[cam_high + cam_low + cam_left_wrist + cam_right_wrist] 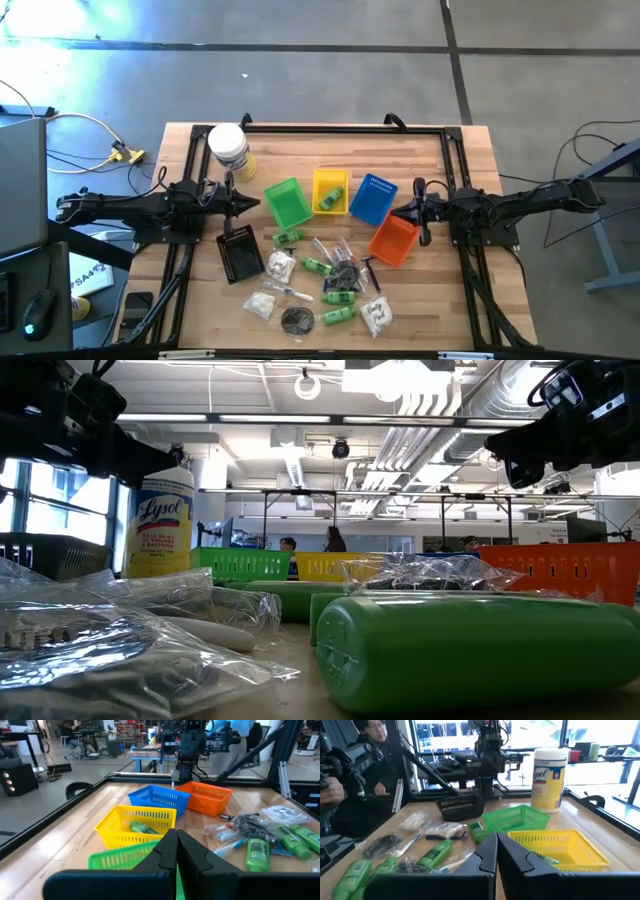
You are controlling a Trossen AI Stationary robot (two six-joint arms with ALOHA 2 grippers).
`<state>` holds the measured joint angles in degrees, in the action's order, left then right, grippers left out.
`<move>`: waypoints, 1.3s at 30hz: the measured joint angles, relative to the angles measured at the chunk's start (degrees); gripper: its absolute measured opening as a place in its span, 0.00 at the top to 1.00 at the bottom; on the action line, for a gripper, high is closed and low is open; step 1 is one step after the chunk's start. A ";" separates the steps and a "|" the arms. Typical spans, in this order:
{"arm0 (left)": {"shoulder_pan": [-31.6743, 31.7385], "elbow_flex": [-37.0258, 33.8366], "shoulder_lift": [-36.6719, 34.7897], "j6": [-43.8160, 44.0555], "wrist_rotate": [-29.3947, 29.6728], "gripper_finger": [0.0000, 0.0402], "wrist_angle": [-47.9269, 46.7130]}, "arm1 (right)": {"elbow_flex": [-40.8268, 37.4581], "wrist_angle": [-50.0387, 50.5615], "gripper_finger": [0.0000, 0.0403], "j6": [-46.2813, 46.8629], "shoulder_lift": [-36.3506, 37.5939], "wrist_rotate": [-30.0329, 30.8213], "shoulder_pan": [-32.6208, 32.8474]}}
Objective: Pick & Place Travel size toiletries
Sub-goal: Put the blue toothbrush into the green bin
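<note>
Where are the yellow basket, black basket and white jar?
yellow basket [316, 181]: high view, bare inside near its far rim.
black basket [241, 253]: high view, middle of its mesh floor.
white jar [227, 141]: high view, on its lid.

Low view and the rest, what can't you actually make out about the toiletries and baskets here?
- Low view: a green bottle and clear wrappers up close hide the items behind them.
- High view: sachet print too small to read.
- Left wrist view: the shut left claw covers part of the green basket.
- Right wrist view: the shut right claw hides part of the yellow basket.
</note>
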<state>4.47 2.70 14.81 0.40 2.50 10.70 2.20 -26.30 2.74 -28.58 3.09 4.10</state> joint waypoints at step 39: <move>0.02 0.00 0.02 0.09 3.19 1.00 2.91 | 17.50 0.50 0.99 6.74 -28.66 2.93 3.90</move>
<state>4.49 2.70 14.83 0.49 5.69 13.61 19.70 -25.80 9.48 -57.24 6.02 7.99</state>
